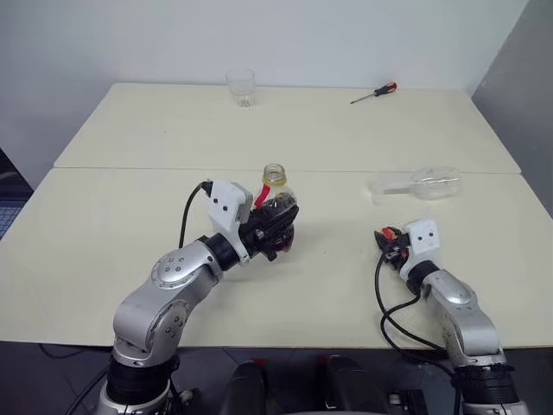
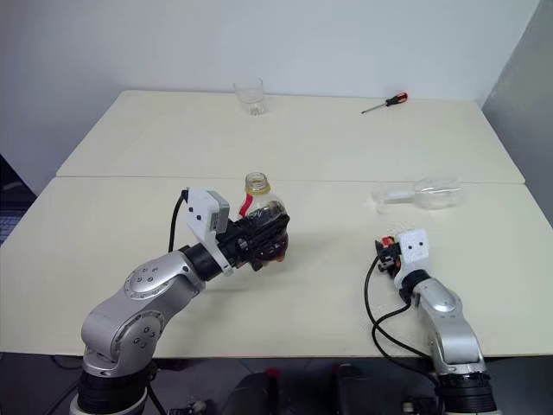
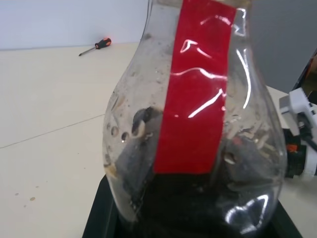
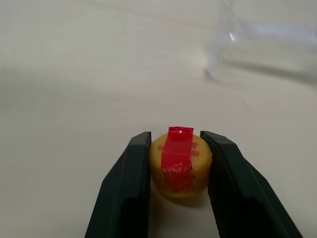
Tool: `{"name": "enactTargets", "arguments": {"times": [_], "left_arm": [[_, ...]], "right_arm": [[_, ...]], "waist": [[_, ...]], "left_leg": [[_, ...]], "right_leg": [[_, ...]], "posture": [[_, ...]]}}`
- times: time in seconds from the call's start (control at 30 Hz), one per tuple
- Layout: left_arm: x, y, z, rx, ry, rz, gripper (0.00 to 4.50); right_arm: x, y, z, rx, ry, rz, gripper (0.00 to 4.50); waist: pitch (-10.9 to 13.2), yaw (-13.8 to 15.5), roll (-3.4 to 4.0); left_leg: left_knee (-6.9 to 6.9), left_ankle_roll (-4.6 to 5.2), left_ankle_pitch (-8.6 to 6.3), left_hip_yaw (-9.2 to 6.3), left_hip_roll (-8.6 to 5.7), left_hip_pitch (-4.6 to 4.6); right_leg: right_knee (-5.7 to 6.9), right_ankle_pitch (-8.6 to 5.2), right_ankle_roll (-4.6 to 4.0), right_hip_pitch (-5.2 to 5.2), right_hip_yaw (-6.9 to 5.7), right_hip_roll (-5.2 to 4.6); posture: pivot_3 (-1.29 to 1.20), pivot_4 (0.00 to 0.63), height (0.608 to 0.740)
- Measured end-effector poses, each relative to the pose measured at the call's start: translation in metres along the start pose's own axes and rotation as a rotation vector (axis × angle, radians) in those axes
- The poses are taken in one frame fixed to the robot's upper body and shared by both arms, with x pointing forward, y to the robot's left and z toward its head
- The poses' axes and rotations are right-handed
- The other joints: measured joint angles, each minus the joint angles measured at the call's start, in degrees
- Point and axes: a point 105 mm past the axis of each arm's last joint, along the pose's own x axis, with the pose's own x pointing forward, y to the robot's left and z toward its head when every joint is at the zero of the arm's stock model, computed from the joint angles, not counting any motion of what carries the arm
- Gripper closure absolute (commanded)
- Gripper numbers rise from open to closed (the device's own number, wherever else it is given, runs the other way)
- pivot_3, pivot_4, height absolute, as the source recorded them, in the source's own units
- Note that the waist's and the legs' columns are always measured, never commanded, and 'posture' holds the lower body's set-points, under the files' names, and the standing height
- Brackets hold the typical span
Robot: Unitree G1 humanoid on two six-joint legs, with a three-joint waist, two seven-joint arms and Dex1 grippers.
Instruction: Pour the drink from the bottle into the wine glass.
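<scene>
My left gripper is shut on the bottle, which it holds upright and uncapped over the middle of the table. The red label strip runs down the bottle's clear body, and the dark drink sits low in it. My right gripper is low over the table at the right, shut on the yellow cap, which has red tape across it. The wine glass lies on its side on the table beyond the right gripper.
A short clear tumbler stands at the back of the far table. A screwdriver with a red handle lies at the back right. A seam runs between the two cream tables.
</scene>
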Motion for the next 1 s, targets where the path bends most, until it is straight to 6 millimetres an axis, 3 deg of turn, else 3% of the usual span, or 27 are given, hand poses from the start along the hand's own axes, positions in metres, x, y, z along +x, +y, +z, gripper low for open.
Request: {"name": "enactTargets", "arguments": {"times": [0.27,0.43,0.53,0.7,0.87,1.0], "left_arm": [[0.0,0.001,0.0,-0.003,-0.002,0.011,3.18],[-0.001,0.006,0.0,-0.007,-0.007,0.054,3.18],[-0.001,0.02,0.002,0.006,-0.031,0.145,3.18],[-0.003,0.065,-0.006,0.052,-0.037,0.357,3.18],[-0.002,0.105,-0.007,0.1,-0.057,0.501,3.18],[-0.007,0.143,0.002,0.159,-0.105,0.633,3.18]], "right_arm": [[-0.004,0.006,0.002,-0.01,0.048,0.043,0.03],[-0.014,0.013,0.016,-0.09,0.053,0.176,0.03],[-0.025,0.014,0.042,-0.197,-0.003,0.276,0.03],[-0.03,0.023,0.098,-0.264,-0.158,0.38,0.03],[-0.022,0.065,0.136,-0.267,-0.274,0.518,0.03],[-0.012,0.106,0.134,-0.25,-0.285,0.623,0.03]], "waist": [[-0.02,-0.12,-0.01],[-0.01,0.0,0.0],[-0.01,0.04,0.0],[-0.01,-0.14,-0.01],[-0.01,-0.06,-0.01],[-0.01,0.06,-0.02]], "left_leg": [[-0.03,0.04,-0.03,-0.02,0.01,0.03],[0.0,0.05,-0.03,-0.02,-0.04,0.0],[0.03,0.05,-0.03,-0.03,-0.08,0.0],[0.01,0.06,-0.03,-0.07,-0.04,0.06],[0.03,0.06,-0.03,-0.08,-0.05,0.02],[0.02,0.05,-0.03,-0.09,-0.06,-0.05]], "right_leg": [[0.0,0.0,-0.01,0.01,-0.01,0.01],[0.0,0.0,0.0,0.0,-0.03,0.01],[-0.04,0.0,0.02,0.04,-0.05,0.01],[-0.01,0.01,0.0,0.05,-0.07,0.04],[-0.01,0.02,-0.01,0.04,-0.12,0.03],[-0.03,0.02,-0.02,-0.01,-0.15,-0.07]], "posture": [[0.0,0.15,0.74],[0.0,0.15,0.74],[0.0,0.15,0.74],[0.0,0.15,0.74],[0.0,0.15,0.74],[0.0,0.15,0.74]]}}
